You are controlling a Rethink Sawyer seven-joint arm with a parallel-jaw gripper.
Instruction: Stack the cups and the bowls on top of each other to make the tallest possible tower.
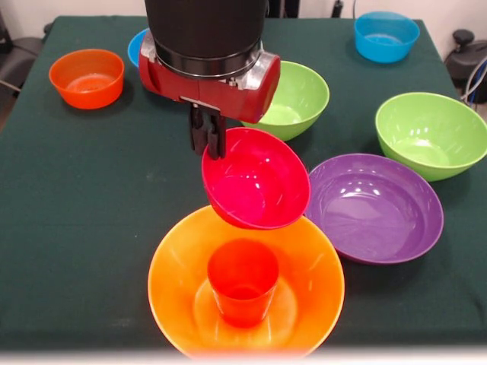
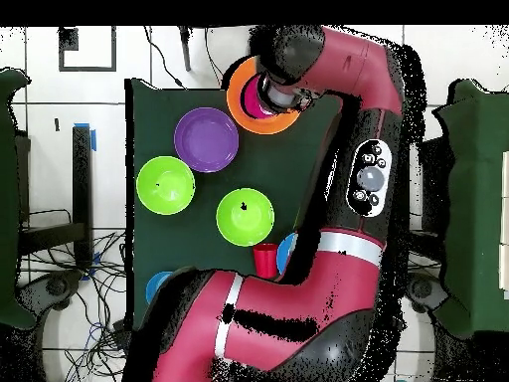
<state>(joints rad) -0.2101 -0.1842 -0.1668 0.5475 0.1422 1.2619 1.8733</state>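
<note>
Glossy crimson bowl (image 1: 257, 188) in gripper (image 1: 207, 143)

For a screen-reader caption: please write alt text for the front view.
The robot's hand grips the rim of a tilted crimson bowl above an orange cup standing in a big orange bowl. Purple, green, blue and small orange bowls sit around on the dark green cloth.

Arm reaching down, claw (image 1: 207, 141) pinched shut

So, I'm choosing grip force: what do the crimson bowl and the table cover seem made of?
The crimson bowl, held tilted by the gripper, looks like glossy, slightly translucent plastic: bright highlights, thin rim. The table cover looks like matte dark green cloth, probably fabric: no shine.
</note>
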